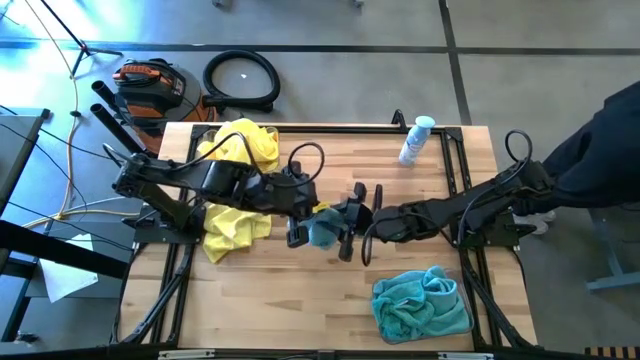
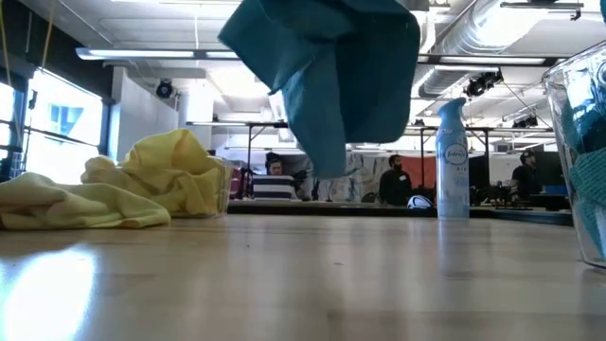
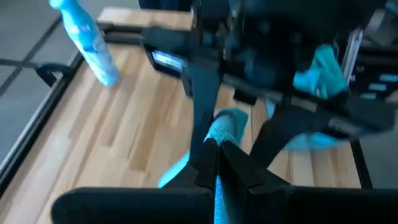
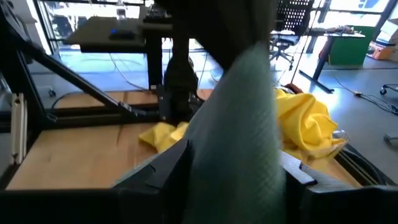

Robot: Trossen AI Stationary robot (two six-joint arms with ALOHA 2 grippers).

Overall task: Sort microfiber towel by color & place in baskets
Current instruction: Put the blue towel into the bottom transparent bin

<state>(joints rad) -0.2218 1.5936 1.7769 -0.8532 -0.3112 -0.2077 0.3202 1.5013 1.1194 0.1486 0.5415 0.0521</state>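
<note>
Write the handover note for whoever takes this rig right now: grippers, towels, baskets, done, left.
Left gripper: shut on the teal towel, held in the air above mid-table.
Right gripper: open, fingers either side of that same towel, facing the left one.
Teal basket, near right: heaped with teal towels.
Yellow basket, far left: holds yellow towels; a loose yellow towel lies in front of it.
Done: most of both colours binned.
Left: bin the held teal towel, then the loose yellow one.
</note>
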